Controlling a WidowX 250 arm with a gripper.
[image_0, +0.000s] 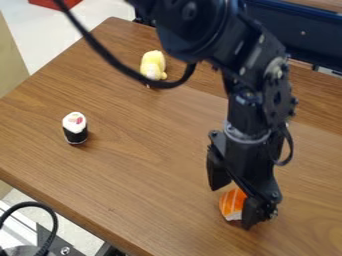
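Showing white-striped orange over white, toy sushi (232, 204) sits by widely parted jaws.

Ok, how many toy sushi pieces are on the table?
2. The black-and-white roll stands toward the view's left; the orange-and-white piece is right at the gripper, low in the view. The arm could hide more.

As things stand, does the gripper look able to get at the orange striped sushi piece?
Probably yes: the gripper is right at the orange piece, its fingers apart, while the black-and-white roll and yellow toy sit well away.
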